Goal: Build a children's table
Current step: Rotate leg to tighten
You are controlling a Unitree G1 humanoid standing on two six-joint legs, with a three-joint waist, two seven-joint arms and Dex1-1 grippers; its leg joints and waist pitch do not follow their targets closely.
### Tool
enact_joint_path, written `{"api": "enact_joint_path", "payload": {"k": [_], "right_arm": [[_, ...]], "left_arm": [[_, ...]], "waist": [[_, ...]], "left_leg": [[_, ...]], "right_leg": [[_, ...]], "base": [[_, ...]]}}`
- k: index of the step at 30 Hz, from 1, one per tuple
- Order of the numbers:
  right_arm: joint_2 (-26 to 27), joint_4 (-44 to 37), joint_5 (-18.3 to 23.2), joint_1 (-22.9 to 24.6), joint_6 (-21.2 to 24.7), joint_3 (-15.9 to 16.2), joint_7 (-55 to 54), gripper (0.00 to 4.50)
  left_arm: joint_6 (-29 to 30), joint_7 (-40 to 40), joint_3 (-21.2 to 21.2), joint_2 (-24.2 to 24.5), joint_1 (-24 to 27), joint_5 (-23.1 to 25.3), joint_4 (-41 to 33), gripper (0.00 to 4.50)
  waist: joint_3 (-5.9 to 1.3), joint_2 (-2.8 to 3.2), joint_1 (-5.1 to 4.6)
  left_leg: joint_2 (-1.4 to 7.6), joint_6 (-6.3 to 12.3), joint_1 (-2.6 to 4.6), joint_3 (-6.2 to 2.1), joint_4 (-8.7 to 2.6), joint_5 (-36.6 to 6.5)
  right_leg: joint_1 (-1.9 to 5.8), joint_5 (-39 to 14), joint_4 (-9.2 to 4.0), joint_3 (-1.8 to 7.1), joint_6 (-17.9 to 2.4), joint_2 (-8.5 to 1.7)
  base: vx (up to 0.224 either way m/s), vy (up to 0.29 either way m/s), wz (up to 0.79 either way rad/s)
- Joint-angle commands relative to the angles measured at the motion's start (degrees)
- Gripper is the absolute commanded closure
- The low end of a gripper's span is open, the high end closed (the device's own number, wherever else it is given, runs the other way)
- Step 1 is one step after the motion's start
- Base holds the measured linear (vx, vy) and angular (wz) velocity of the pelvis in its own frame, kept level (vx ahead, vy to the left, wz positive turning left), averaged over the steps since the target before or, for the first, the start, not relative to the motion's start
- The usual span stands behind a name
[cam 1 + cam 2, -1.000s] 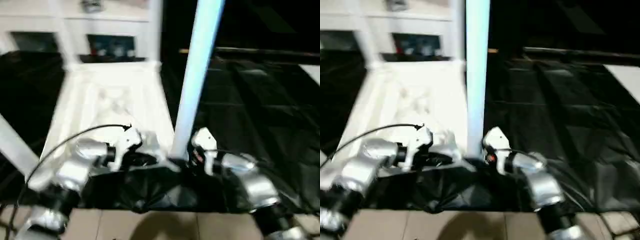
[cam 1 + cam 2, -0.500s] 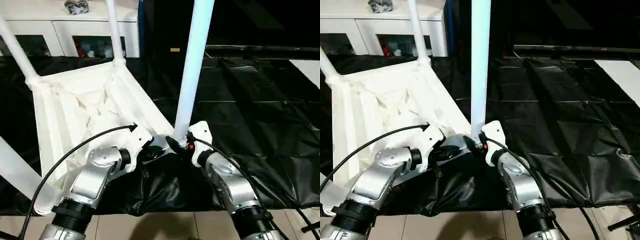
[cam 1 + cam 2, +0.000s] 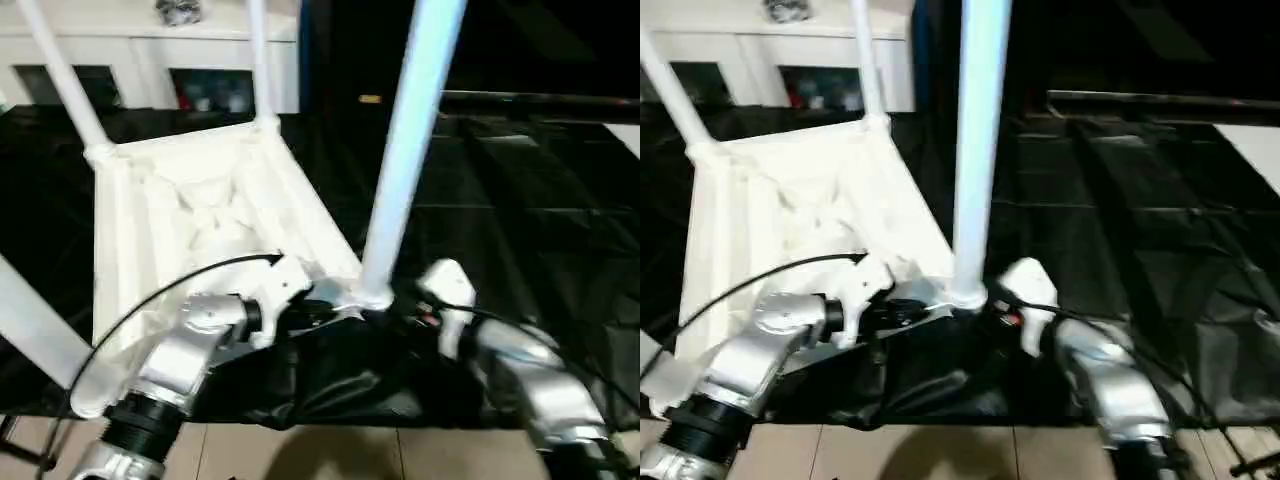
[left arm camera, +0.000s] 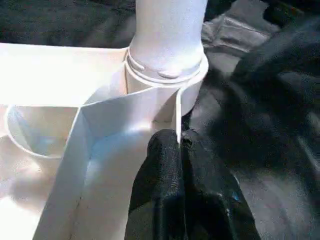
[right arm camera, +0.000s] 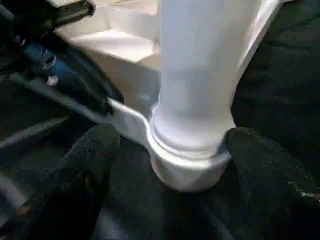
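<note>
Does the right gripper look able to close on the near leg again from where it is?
Probably yes: the right gripper stands open with a finger on each side of the near leg, just above its socket, nothing between.

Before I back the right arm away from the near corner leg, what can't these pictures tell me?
- How deep the white tube leg goes into its round corner socket: hidden inside the socket's collar.
- That leg's upper end: cut off by the head views' top edge.
- The left gripper pinches a rib of the white plastic tabletop; the rib's lower part is hidden behind the black fingers.
</note>
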Motion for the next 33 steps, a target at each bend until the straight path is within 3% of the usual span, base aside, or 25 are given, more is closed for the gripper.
{"api": "enact_joint_path", "payload": {"k": [1,5,10,16,19,23,24,26,27,28,33], "right_arm": [[-2.1,-1.2,1.7,-0.4,0.4,-2.8,1.7,0.67],[-5.6,-2.5,4.8,0.7,3.2,-6.1,3.5,0.67],[-4.9,2.4,3.6,-1.2,1.4,-10.0,-3.6,0.67],[-0.8,6.5,0.2,-4.3,-1.3,-10.6,-13.9,0.67],[2.5,7.0,0.3,-5.7,-1.3,-10.7,-17.9,0.67],[5.0,7.8,-0.5,-6.4,-2.4,-9.8,-20.9,0.67],[5.4,7.7,-0.4,-6.4,-2.4,-9.9,-21.1,0.67],[7.0,7.7,0.0,-6.7,-1.9,-10.5,-23.2,0.67],[8.0,7.6,0.1,-6.7,-1.7,-10.7,-24.6,0.67],[9.5,7.3,0.2,-6.5,-0.8,-11.4,-27.2,0.67],[11.0,2.7,-0.6,-4.4,1.1,-11.6,-31.2,0.17]], "left_arm": [[-3.4,-6.0,-1.0,0.7,-0.3,-2.6,0.5,4.5],[-6.6,-11.8,-2.4,3.0,-1.7,-3.4,3.3,4.5],[-9.5,-17.7,-3.7,4.6,-4.5,-4.0,6.6,4.5],[-9.2,-23.1,-3.2,4.9,-6.3,-6.6,8.5,4.5],[-11.3,-25.0,-3.6,4.9,-7.1,-7.0,10.1,4.5],[-15.3,-24.5,-3.4,5.2,-7.9,-5.6,13.3,4.5],[-15.9,-24.4,-3.2,5.2,-7.9,-5.5,13.6,4.5],[-17.0,-21.9,-1.4,5.2,-7.2,-5.9,13.5,4.5],[-17.2,-21.2,-0.3,5.0,-6.7,-6.7,13.2,4.5],[-17.3,-19.7,1.7,5.0,-5.4,-7.9,11.9,4.23],[-13.7,-13.2,7.2,4.7,-1.2,-11.6,5.2,3.83]], "waist": [[-3.05,-0.36,0.26],[-3.29,-0.3,0.67],[-3.53,-0.33,1.07],[-3.47,0.04,0.9],[-3.64,0.14,0.95],[-3.6,0.1,0.9],[-3.58,-0.25,0.85],[-3.59,-0.12,0.83],[-3.57,-0.58,0.74],[-3.53,0.16,0.7],[-3.52,0.05,0.13]], "left_leg": [[0.6,3.44,0.02,0.11,-3.21,-14.2],[0.79,3.86,-0.03,0.15,-3.14,-12.2],[0.63,3.77,0.02,0.28,-2.94,-9.6],[0.49,2.01,0.17,0.38,-3.02,-10.8],[0.63,1.94,0.22,0.3,-3.07,-10.1],[0.59,1.89,0.19,0.36,-3.06,-10.2],[0.58,1.91,0.14,0.4,-3.07,-10.4],[0.66,1.71,0.08,0.32,-3.14,-10.1],[0.69,1.71,0.02,0.35,-3.17,-10.0],[0.67,1.47,0.11,0.31,-3.17,-10.2],[0.76,1.05,-0.06,0.33,-3.18,-10.2]], "right_leg": [[2.56,-20.4,-5.16,1.99,-8.6,-3.12],[2.79,-15.8,-4.49,2.05,-9.8,-3.1],[2.81,-12.4,-4.12,1.93,-11.3,-3.28],[2.84,-13.4,-4.07,1.9,-11.4,-3.19],[2.9,-11.3,-3.77,1.95,-11.8,-3.25],[3.05,-9.7,-3.59,1.98,-12.1,-3.24],[3.11,-10.0,-3.67,2.0,-11.9,-3.24],[3.14,-10.5,-3.52,2.04,-11.7,-3.38],[3.16,-10.6,-3.54,2.03,-11.6,-3.37],[3.02,-11.4,-3.56,2.05,-11.5,-3.45],[3.15,-9.3,-3.28,2.0,-12.5,-3.18]], "base": [[0.0,0.0,0.0],[0.0,0.0,0.0],[0.0,0.0,0.0],[0.0,0.0,0.0],[0.0,0.0,0.0],[0.0,0.0,0.0],[0.0,0.0,0.0],[0.0,0.0,0.0],[0.0,0.0,0.0],[0.0,0.0,0.0],[0.0,0.0,0.0]]}}
